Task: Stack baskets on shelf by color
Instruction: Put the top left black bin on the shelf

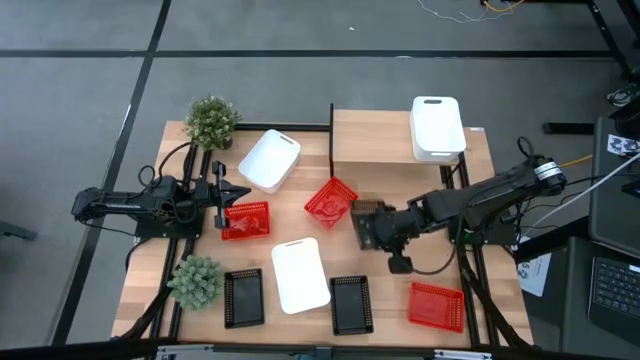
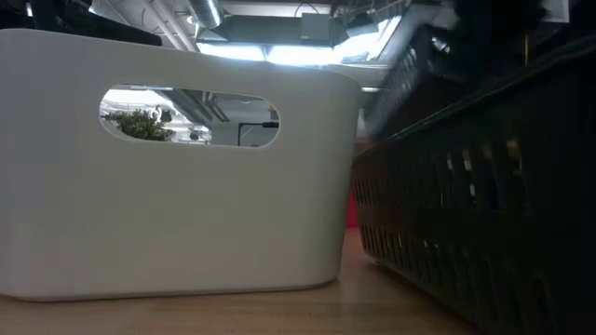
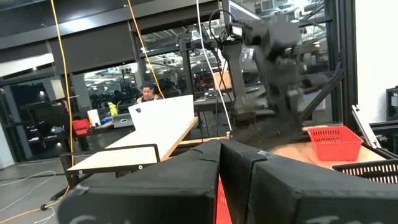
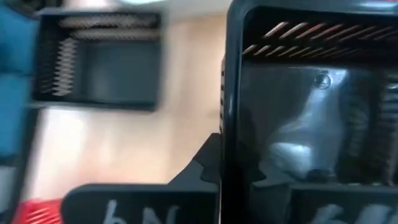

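Note:
My right gripper (image 1: pixel 385 228) is shut on a black mesh basket (image 1: pixel 367 224) near the table's middle, just right of a tilted red basket (image 1: pixel 330 202). My left gripper (image 1: pixel 228 205) is well above the table near the left end of another red basket (image 1: pixel 247 220), shut on nothing. The shelf (image 1: pixel 375 138) stands at the far edge with a white basket (image 1: pixel 437 128) on its right end. More baskets rest on their bases on the table: white ones (image 1: pixel 268 160) (image 1: pixel 300 275), black ones (image 1: pixel 243 297) (image 1: pixel 351 303) and a red one (image 1: pixel 436 305). My left gripper has nothing between its two fingers, coming level from the table's left side. The fingers do not touch the red basket. The basket sits on the table. My right gripper pinches one wall of the black basket (image 4: pixel 231 93), one finger inside and one outside, coming from the table's right side. The left wrist view shows the basket (image 3: pixel 267 130) up off the table below the gripper.
Two green potted plants stand at the left, one far (image 1: pixel 211 120) and one near (image 1: pixel 196 280). A white basket (image 2: pixel 177 167) and a black one (image 2: pixel 484 205) fill the low view. A person (image 3: pixel 147 93) sits in the room beyond the table.

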